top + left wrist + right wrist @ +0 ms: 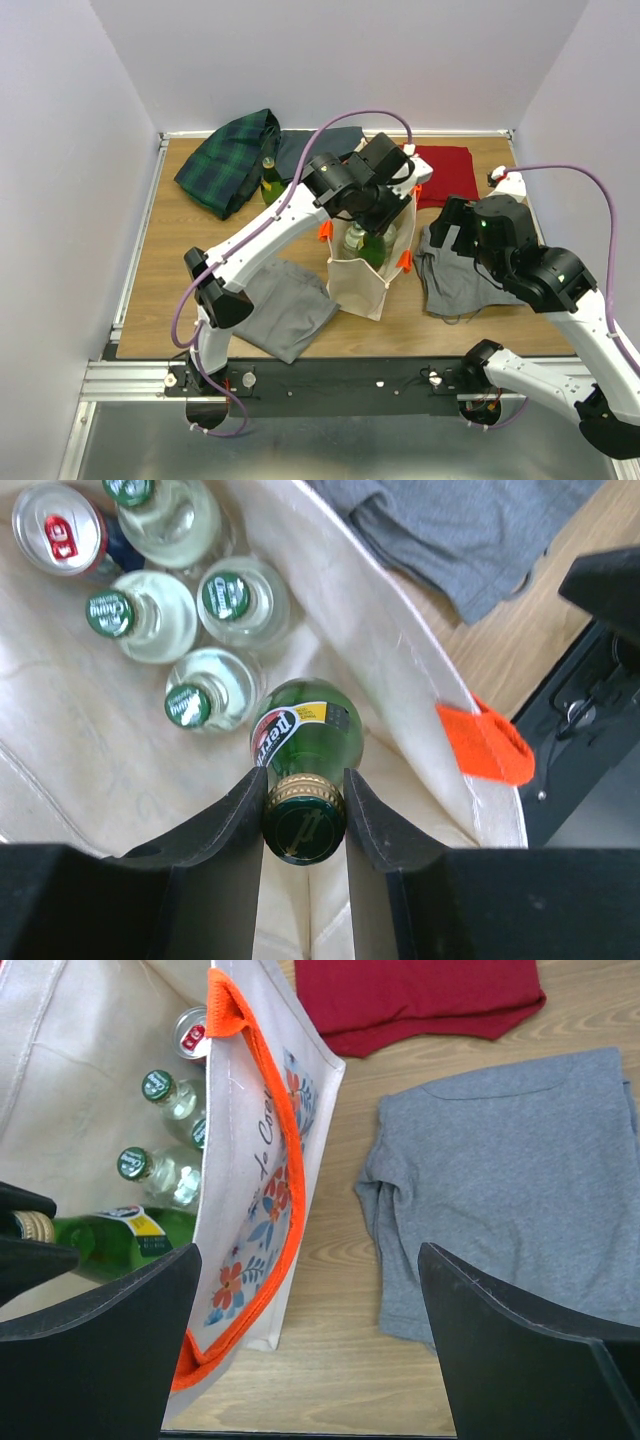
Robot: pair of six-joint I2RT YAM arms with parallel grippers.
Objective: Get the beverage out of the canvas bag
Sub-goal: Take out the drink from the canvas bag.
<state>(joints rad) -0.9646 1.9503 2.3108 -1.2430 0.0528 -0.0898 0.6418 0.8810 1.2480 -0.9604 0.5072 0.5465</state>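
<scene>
The cream canvas bag [358, 285] with orange handles [485, 745] stands upright mid-table. Inside it, a green glass beverage bottle [305, 725] leans among clear bottles with green caps [150, 620] and a can [58, 525]. My left gripper [305, 785] reaches down into the bag's mouth and is shut on the green bottle's neck, just below its cap. My right gripper [310, 1300] hovers beside the bag's right wall [255, 1150], open. The bag's orange-trimmed edge lies near its left finger, and nothing is gripped.
A grey shirt [460, 275] lies right of the bag and a grey cloth [285, 305] lies to its left. At the back are a red cloth [445, 175], a plaid cloth [228, 160] and a lone bottle [270, 180] standing on the table.
</scene>
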